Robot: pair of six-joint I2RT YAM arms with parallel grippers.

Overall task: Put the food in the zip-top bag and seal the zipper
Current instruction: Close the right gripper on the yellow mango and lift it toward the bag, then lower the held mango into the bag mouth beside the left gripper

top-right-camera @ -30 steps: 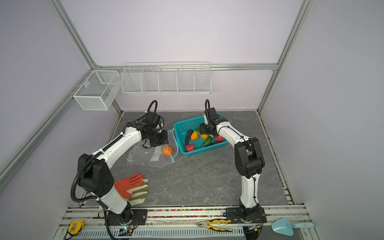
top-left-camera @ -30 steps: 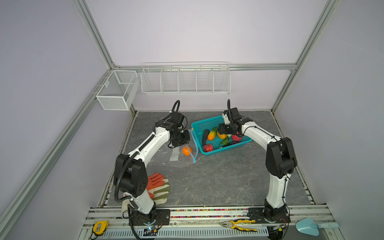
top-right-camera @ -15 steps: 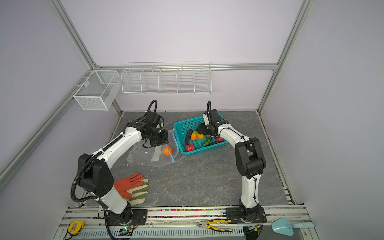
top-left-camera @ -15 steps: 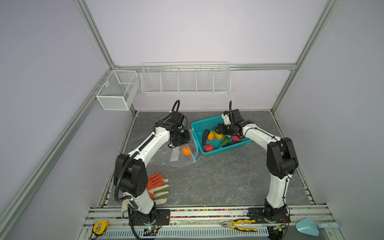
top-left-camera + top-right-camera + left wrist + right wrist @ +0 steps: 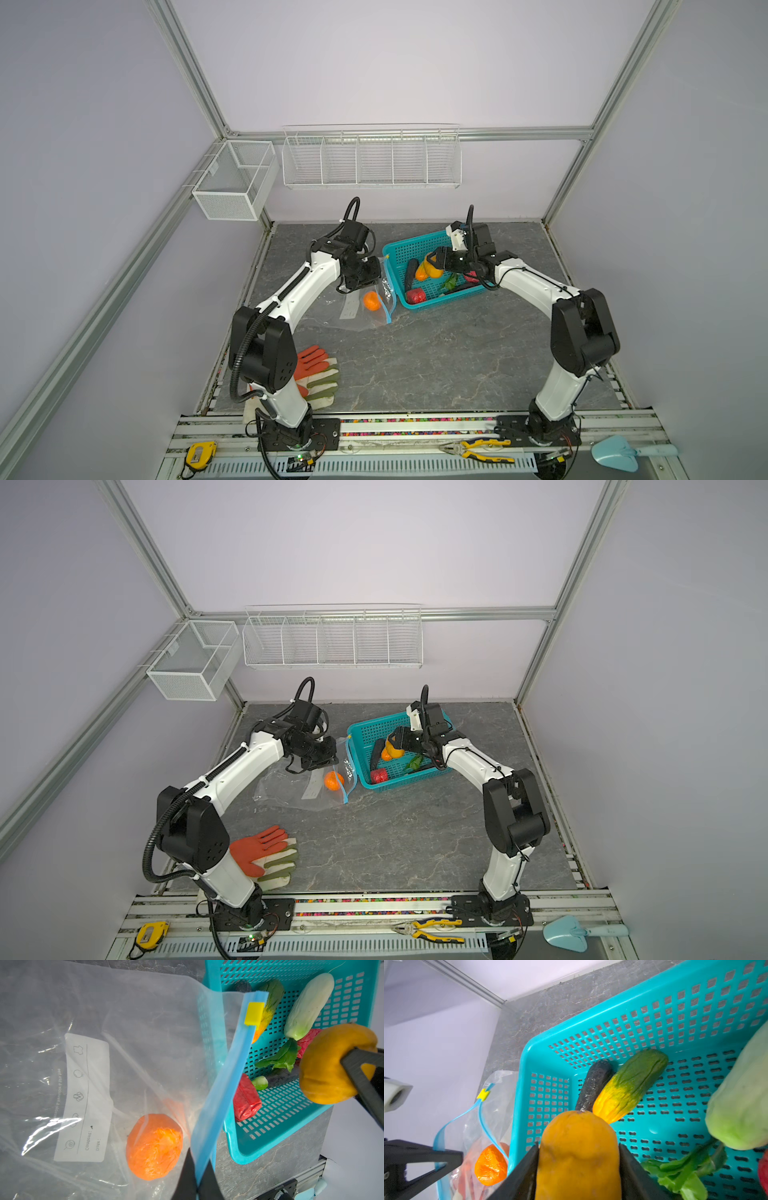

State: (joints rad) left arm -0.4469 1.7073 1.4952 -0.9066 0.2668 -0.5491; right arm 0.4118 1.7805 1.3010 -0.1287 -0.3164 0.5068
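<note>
One orange fruit (image 5: 154, 1147) lay inside the zip-top bag (image 5: 62, 1022), its unsealed zipper (image 5: 224, 1088) pinched by the left gripper (image 5: 197, 1184), while the right gripper (image 5: 578, 1148) clamped a yellow fruit (image 5: 328, 1064) over the basket (image 5: 612, 1022) holding the remaining food (image 5: 246, 1099).

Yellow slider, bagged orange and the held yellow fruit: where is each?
yellow slider (image 5: 254, 1013): left wrist view, tab's middle.
bagged orange (image 5: 154, 1146): left wrist view, its middle.
held yellow fruit (image 5: 578, 1153): right wrist view, its middle.

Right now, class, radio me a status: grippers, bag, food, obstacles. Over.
Left gripper shut on zipper, holding mouth up. Right gripper shut on yellow-orange fruit above teal basket. One orange in zip-top bag. Basket wall between fruit and bag.
</note>
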